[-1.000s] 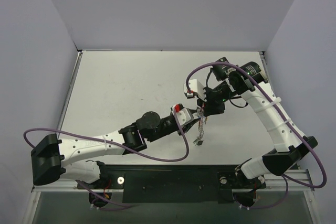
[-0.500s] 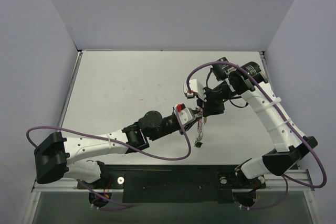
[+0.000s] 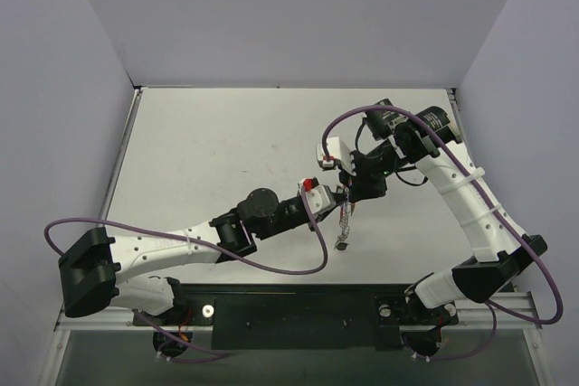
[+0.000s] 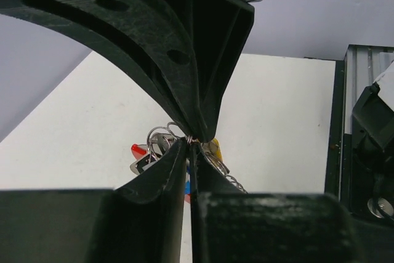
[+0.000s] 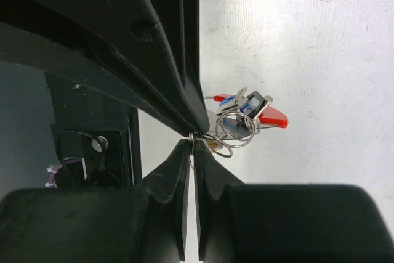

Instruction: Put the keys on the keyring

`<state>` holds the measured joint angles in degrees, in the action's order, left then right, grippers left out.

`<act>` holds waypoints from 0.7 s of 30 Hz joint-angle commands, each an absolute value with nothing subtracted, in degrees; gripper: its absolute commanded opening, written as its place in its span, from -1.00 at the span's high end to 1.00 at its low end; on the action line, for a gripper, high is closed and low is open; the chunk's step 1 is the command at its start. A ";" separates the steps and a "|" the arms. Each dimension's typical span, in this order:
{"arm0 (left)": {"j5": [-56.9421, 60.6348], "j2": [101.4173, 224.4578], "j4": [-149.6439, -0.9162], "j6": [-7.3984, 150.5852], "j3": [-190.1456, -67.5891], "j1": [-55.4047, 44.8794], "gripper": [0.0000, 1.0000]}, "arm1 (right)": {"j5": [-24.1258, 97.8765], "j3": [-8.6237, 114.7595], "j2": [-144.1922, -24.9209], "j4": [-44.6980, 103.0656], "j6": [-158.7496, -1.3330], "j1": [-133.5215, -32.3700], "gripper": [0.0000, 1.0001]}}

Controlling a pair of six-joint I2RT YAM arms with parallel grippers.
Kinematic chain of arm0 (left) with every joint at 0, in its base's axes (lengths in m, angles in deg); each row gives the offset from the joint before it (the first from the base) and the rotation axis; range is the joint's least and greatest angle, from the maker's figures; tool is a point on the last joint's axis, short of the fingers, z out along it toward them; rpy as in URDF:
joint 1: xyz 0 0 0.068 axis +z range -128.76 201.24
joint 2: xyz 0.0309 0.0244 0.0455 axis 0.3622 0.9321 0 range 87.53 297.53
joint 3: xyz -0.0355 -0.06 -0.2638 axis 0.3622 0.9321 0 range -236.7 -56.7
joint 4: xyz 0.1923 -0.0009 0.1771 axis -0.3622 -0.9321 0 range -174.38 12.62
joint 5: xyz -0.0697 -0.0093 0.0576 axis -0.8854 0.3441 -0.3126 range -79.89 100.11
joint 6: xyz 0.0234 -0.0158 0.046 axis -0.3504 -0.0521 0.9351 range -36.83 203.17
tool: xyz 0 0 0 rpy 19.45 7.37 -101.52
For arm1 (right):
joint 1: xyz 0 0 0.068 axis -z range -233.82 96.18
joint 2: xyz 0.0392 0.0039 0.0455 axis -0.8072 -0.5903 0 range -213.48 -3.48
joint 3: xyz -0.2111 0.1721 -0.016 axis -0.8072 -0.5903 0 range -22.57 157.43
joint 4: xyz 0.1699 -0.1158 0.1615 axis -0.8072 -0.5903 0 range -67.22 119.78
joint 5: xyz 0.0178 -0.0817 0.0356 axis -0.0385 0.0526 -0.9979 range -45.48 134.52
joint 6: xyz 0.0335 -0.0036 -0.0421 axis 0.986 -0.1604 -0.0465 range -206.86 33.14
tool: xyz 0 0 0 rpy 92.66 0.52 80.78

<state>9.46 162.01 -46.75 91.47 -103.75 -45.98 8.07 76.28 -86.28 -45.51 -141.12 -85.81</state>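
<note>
Both grippers meet above the table's middle. My left gripper (image 3: 336, 195) (image 4: 191, 145) is shut on the thin silvery wire of the keyring (image 3: 345, 214) (image 4: 161, 135) at its fingertips. From the opposite side my right gripper (image 3: 347, 193) (image 5: 192, 145) is shut on the same wire (image 5: 237, 132), tip to tip with the left one. Below the pinch hangs a bunch of keys: a red head (image 4: 139, 149) (image 5: 275, 117), a yellow head (image 4: 215, 148) and a blue one (image 4: 186, 186). A short chain drops to a small black piece (image 3: 342, 244) just over the table (image 3: 208, 151).
Purple cables (image 3: 271, 268) loop off both arms, one sagging near the table in front of the grippers. A black rail (image 3: 298, 309) runs along the near edge, and grey walls close the table's left, back and right sides.
The left gripper's fingers have closed in on the keyring wire. The left arm has edged slightly toward the right gripper, and the hanging chain has swung a little. The right arm has not moved.
</note>
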 commanded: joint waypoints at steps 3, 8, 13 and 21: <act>5.45 162.15 -46.09 91.00 -106.27 -44.77 1.00 | 5.76 75.87 -84.34 -60.22 -141.70 -86.16 1.00; 4.22 160.31 -44.26 86.26 -104.78 -43.10 1.00 | 1.47 77.45 -83.11 -60.22 -141.35 -82.31 0.54; 4.31 155.48 -37.05 79.93 -99.24 -41.61 1.00 | -9.86 78.25 -79.95 -60.13 -143.62 -70.80 0.17; 8.00 150.55 -22.64 68.42 -91.59 -40.38 1.00 | -25.17 66.56 -75.98 -59.34 -158.04 -66.30 0.18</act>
<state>6.23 153.16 -36.43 76.08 -92.40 -41.04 -14.16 70.86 -76.03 -45.49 -148.94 -66.88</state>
